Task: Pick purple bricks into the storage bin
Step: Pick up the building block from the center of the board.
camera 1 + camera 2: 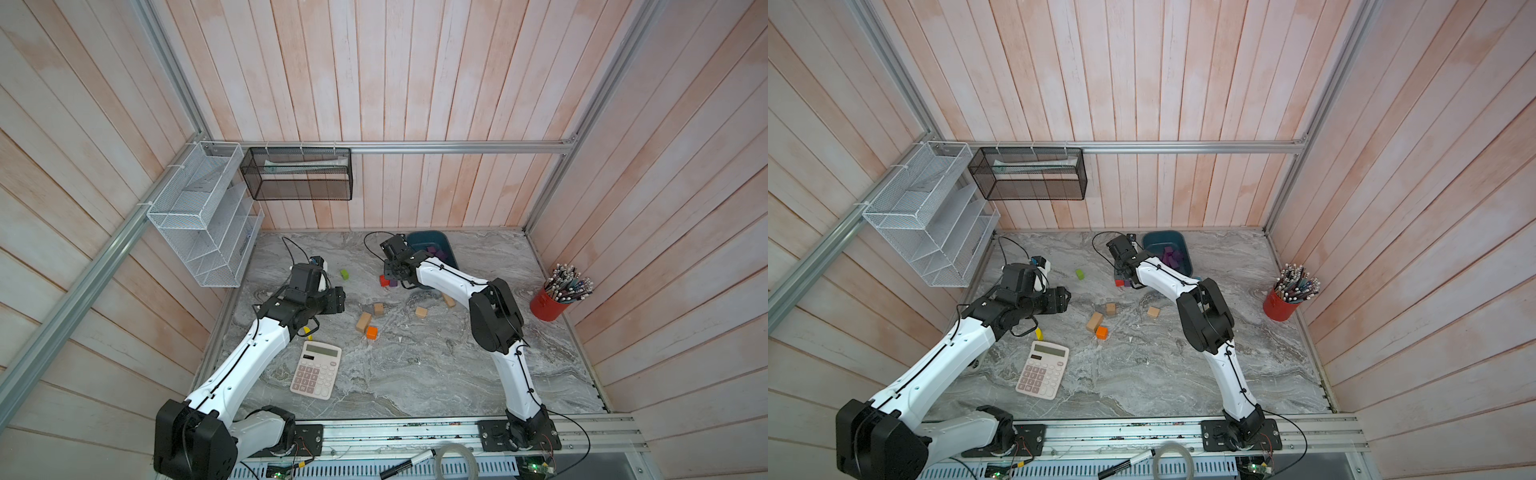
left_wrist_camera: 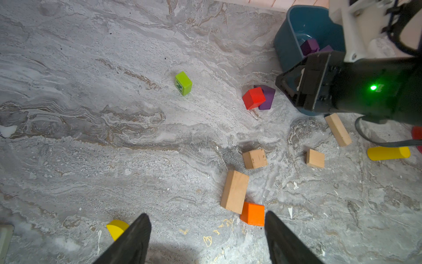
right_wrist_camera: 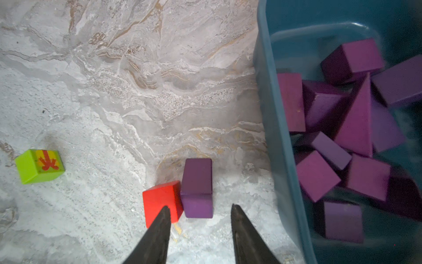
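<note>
1. Right wrist view: storage bin (image 3: 274, 118) holds roughly ten purple bricks (image 3: 317, 176), heaped.
2. One purple brick (image 3: 198, 189) left on the table, touching a red block (image 3: 159, 201), beside the bin.
3. Right gripper (image 3: 201, 211) apart, empty, not yet around it; left gripper (image 2: 207, 222) apart, empty.
4. Judged nearly complete.

Storage bin (image 1: 432, 243) at the back of the tabletop (image 1: 436, 365), purple bricks (image 3: 342, 137) piled in it. One loose brick (image 3: 198, 189) lies on the tabletop just beside the bin wall, touching another block (image 3: 162, 201). Right end effector (image 3: 201, 208) near over that pair. Calculator (image 1: 316, 370) front left, pencil cup (image 1: 550, 301) far right. Left end effector (image 2: 207, 219) near the block cluster (image 2: 235, 192) at centre.
</note>
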Robot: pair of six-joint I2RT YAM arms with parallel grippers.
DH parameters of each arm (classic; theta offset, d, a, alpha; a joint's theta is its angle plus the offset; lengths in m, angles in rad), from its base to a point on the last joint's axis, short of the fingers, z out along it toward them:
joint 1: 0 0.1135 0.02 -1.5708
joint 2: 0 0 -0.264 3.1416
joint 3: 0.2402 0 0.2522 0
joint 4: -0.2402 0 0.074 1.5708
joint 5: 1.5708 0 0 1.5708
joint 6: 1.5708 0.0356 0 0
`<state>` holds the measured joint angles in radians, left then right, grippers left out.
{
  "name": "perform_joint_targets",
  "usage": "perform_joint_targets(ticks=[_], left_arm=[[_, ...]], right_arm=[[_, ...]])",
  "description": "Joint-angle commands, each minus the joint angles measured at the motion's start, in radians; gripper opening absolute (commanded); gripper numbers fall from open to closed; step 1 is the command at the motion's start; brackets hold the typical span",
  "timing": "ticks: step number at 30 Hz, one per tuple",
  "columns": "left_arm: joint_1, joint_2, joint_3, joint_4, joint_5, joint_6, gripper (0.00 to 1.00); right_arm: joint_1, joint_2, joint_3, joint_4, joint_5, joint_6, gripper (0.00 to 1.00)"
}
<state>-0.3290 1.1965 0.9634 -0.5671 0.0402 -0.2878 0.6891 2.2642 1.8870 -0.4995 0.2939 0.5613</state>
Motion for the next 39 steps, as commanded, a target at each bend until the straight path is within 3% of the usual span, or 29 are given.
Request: perform_joint_targets(ticks=[1, 39], left_arm=[[0.004, -0.020, -0.015, 0.016, 0.017, 0.017, 0.80], [0.017, -0.021, -0.019, 0.019, 0.039, 0.019, 0.81]], right_arm=[[-0.003, 0.029, 0.031, -0.044, 0.004, -0.018, 0.45], [-0.011, 0.080, 0.044, -0.051, -0.028, -0.060, 0.47]])
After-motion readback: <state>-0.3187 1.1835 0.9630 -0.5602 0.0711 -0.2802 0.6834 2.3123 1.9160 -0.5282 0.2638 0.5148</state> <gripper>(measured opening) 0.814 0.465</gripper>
